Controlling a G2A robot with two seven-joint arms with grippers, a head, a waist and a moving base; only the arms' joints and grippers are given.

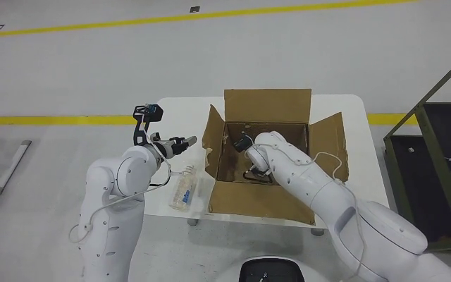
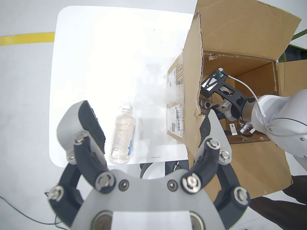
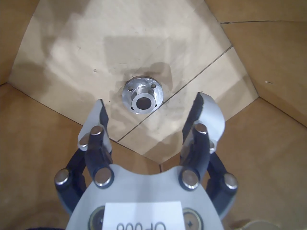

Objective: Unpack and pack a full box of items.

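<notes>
We see a brown cardboard box (image 1: 266,103) standing open on a white table (image 1: 180,116), its flaps folded outward, one with a ragged edge. On the box floor lies a small, round, silvery metal flange (image 3: 142,94), flat, hub upward, with a central bore and small holes round its rim. Just beside the box, we find a clear plastic bottle (image 1: 183,189) with a white cap, lying on its side on the table.

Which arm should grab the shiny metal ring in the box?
Right. The right end effector is open inside the brown cardboard box, over the round silver metal flange. The left end effector is outside, near the clear plastic bottle.
</notes>
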